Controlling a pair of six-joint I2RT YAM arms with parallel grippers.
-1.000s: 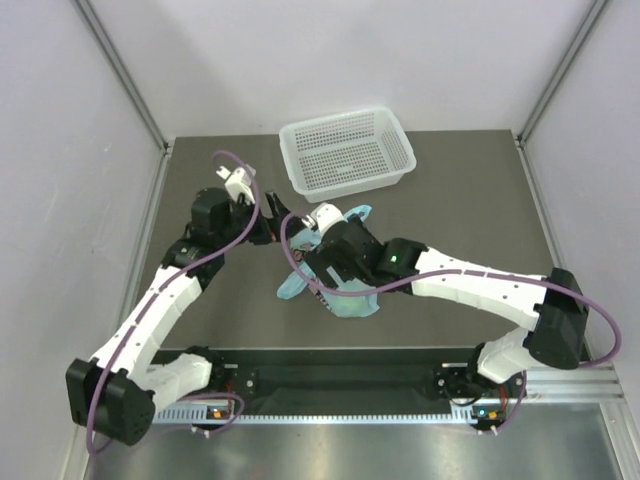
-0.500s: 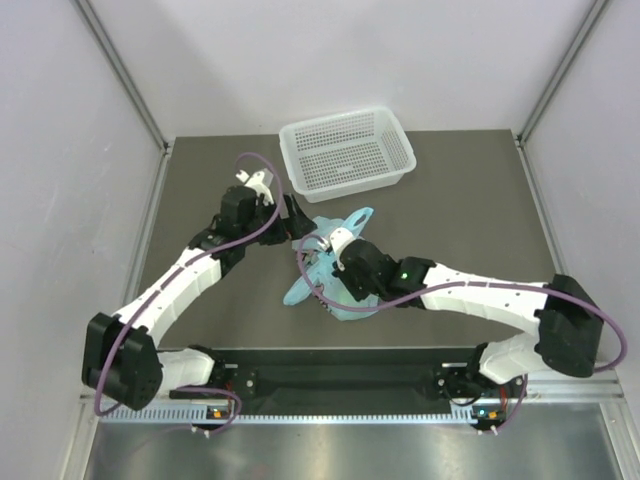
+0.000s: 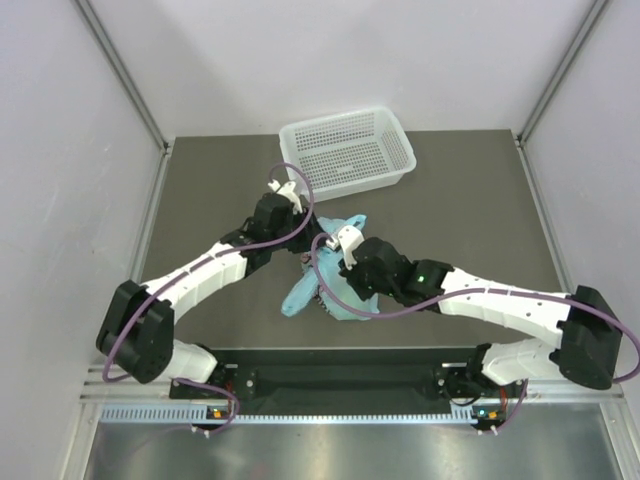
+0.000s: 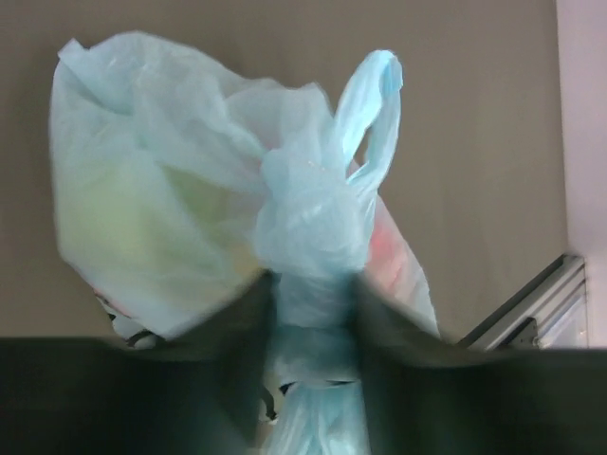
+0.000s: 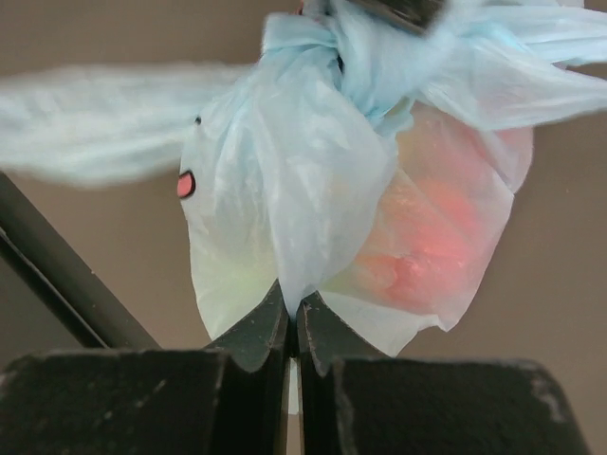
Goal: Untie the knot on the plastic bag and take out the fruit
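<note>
The light-blue plastic bag (image 3: 300,296) lies at mid-table between both arms. Its knot (image 4: 308,213) is a bunched lump with a handle loop (image 4: 372,104) sticking up above it. My left gripper (image 4: 311,296) has its jaws pressed on the twisted plastic just below the knot; in the top view this left gripper (image 3: 308,229) sits at the bag's far side. My right gripper (image 5: 293,305) is shut on a thin fold of the bag's film. Through the film, red fruit (image 5: 436,237) and green fruit (image 5: 228,270) show dimly. The right gripper (image 3: 332,278) covers much of the bag from above.
A white perforated basket (image 3: 405,148) stands at the back of the table, just beyond the left wrist. Grey walls close in the table on three sides. A metal rail (image 3: 400,380) runs along the near edge by the arm bases.
My left arm has swung right to the bag and its jaws have closed on the plastic under the knot. My right gripper has shut on the bag's film and shifted slightly toward the near edge.
</note>
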